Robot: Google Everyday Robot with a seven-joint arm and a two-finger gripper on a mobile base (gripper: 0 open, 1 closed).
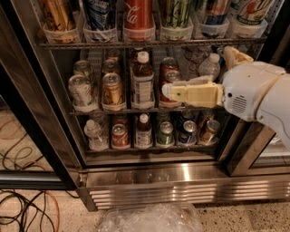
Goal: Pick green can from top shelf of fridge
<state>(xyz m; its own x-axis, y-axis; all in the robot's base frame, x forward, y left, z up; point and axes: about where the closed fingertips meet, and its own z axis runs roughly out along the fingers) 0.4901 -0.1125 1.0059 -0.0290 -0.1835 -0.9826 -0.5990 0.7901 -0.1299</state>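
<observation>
The green can (176,12), tall, pale green and white with dark streaks, stands in a clear cup holder on the top shelf (99,45) of the fridge (181,176), fourth from the left. Its top is cut off by the frame edge. My gripper (199,73) is on the right, in front of the middle shelf and below the can. It is open and empty. One cream finger (190,93) reaches left across a red can, and the other finger (235,56) points up at the right.
Other tall cans fill the top shelf, among them a red cola can (138,13). The middle shelf holds short cans and a brown bottle (143,81). The dark door frame (31,113) stands left. Cables (27,213) and a clear plastic bag (149,218) lie on the floor.
</observation>
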